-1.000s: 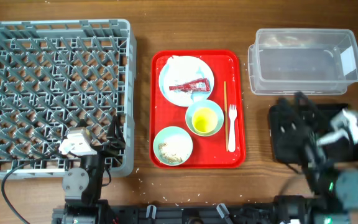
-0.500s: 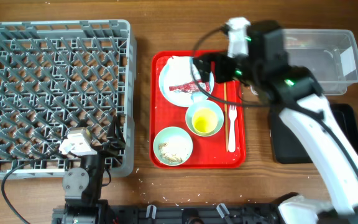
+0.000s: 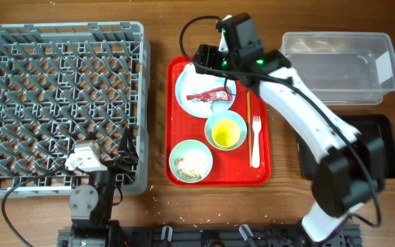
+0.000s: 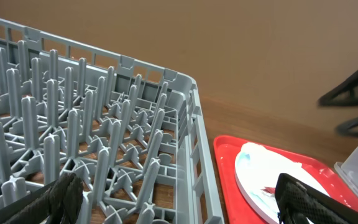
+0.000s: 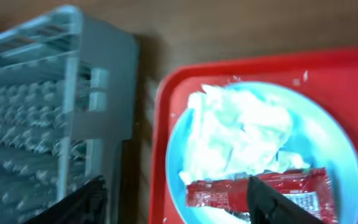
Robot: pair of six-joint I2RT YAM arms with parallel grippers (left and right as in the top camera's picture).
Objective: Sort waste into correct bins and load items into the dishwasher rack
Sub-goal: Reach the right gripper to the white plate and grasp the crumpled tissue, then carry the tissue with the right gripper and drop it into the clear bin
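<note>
The round white plate (image 3: 221, 81) lies at the back of a red tray and carries the crumpled white napkin (image 3: 199, 73) and the red-and-white sachet wrapper (image 3: 210, 95). My right gripper (image 3: 208, 58) hangs open and empty over the plate's back left edge. In the right wrist view the napkin (image 5: 238, 137) and the sachet (image 5: 260, 190) lie between the open fingers (image 5: 176, 205). The yellow cup (image 3: 225, 133) sits in a green-blue bowl (image 3: 236, 123). A second bowl (image 3: 190, 160) holds rice-like crumbs. Chopsticks (image 3: 248, 123) and a white fork (image 3: 256, 140) lie on the tray's right side. My left gripper (image 3: 125, 159) is open by the grey rack (image 3: 60, 103).
The red tray (image 3: 262, 171) lies mid-table. The clear tub (image 3: 334, 65) stands at the back right, the black tray (image 3: 379, 147) in front of it, partly under my right arm. The left wrist view shows the rack's corner (image 4: 191, 124) and the plate (image 4: 260, 174).
My right arm has swung from over the black tray at the front right across to the plate at the back of the red tray. The left arm has not moved.
</note>
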